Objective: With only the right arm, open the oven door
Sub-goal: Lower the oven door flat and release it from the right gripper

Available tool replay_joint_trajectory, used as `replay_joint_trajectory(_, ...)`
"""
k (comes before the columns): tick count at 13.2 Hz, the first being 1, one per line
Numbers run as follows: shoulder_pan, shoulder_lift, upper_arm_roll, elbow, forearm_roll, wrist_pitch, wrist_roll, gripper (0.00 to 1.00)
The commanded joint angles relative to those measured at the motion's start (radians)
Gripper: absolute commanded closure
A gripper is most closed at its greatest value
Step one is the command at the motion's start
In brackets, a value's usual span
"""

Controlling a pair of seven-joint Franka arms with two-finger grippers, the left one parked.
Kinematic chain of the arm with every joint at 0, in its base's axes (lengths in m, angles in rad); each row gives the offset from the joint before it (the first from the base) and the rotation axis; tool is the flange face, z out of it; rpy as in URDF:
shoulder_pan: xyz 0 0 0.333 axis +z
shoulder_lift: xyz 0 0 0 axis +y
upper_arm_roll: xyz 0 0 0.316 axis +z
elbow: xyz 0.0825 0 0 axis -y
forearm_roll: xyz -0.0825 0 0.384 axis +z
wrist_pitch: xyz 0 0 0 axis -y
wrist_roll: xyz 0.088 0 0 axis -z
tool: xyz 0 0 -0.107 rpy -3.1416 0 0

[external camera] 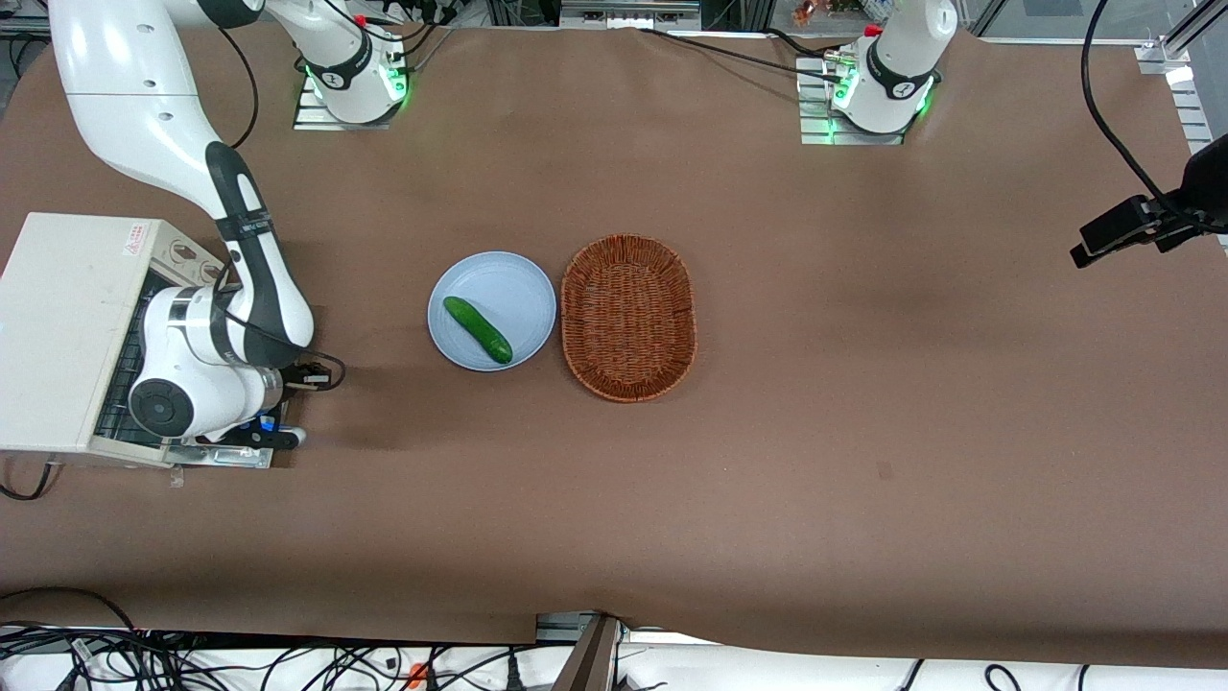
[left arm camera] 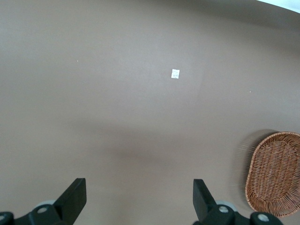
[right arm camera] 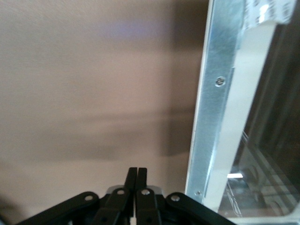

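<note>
Your gripper (right arm camera: 137, 176) has its two black fingers (right arm camera: 131, 177) pressed together with nothing between them, poised over the brown table cover (right arm camera: 93, 93) just beside the edge of the oven door (right arm camera: 216, 108). That door lies folded down flat in front of the cream-white toaster oven (external camera: 59, 326), its shiny metal inner frame facing up and the dark glass window next to it. In the front view you see only a corner of the door (external camera: 245, 457) past the wrist of the right arm (external camera: 206, 336), which bends low over the oven's open mouth; a wire rack (external camera: 125, 369) shows inside. The oven sits at the working arm's end of the table.

Toward the middle of the table, well apart from the oven, stands a pale blue plate (external camera: 518, 288) with a cucumber (external camera: 477, 329) lying aslant on it. An oval wicker basket (external camera: 628, 317) sits just beside the plate, toward the parked arm's end.
</note>
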Motion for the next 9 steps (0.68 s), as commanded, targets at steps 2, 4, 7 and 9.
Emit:
replay_joint_trajectory(2,-0.005,-0.038,0.005,0.087,0.010,-0.134,-0.022,0.25)
replay_joint_trajectory(4,-0.005,-0.073,0.005,0.090,0.011,-0.145,-0.082,0.00)
replay_joint_trajectory(7,-0.010,-0.128,0.002,0.092,0.011,-0.199,-0.110,0.00)
replay_joint_trajectory(9,-0.012,-0.170,-0.001,0.093,0.013,-0.240,-0.137,0.00)
